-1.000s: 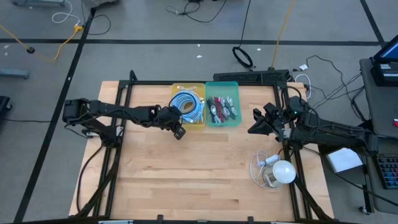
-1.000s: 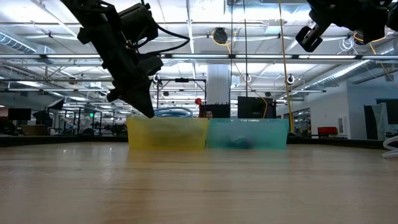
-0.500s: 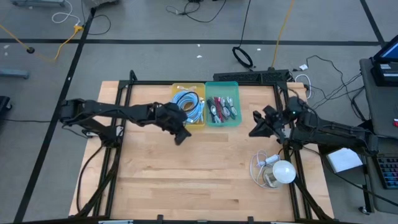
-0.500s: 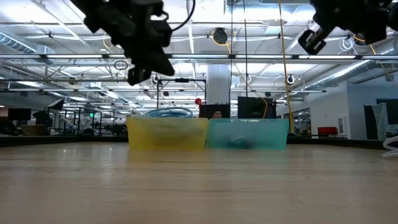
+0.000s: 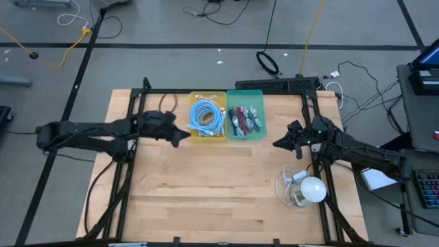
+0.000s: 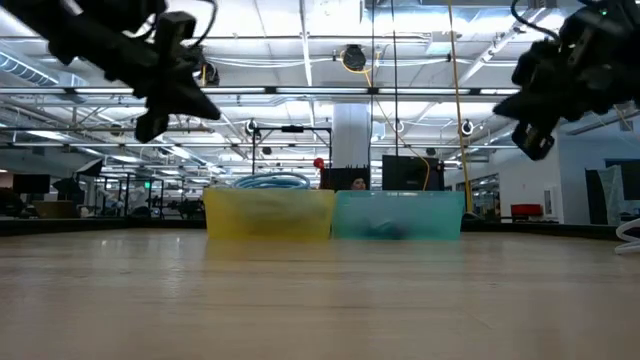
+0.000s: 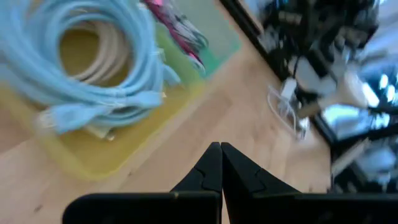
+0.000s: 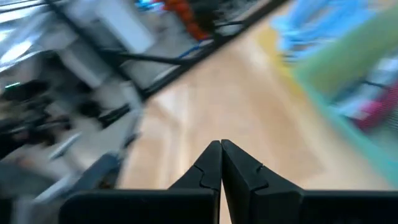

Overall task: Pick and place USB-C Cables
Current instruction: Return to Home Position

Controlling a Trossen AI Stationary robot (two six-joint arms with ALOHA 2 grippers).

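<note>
With my left pincer [image 7: 221, 145] shut on nothing just beside the yellow bin [image 5: 208, 138] and my right pincer [image 8: 221, 143] equally shut and empty, apart from the green bin [image 5: 245, 92], I judge it best to draw both arms back high and slow, clear of the USB-C Cables [image 5: 207, 114] lying in those bins.

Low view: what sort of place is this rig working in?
Probably a large open lab or workshop hall: exposed ceiling trusses and a white pillar stand far behind the table, and the high view shows loose cords on the taped grey floor around the wooden table.
</note>
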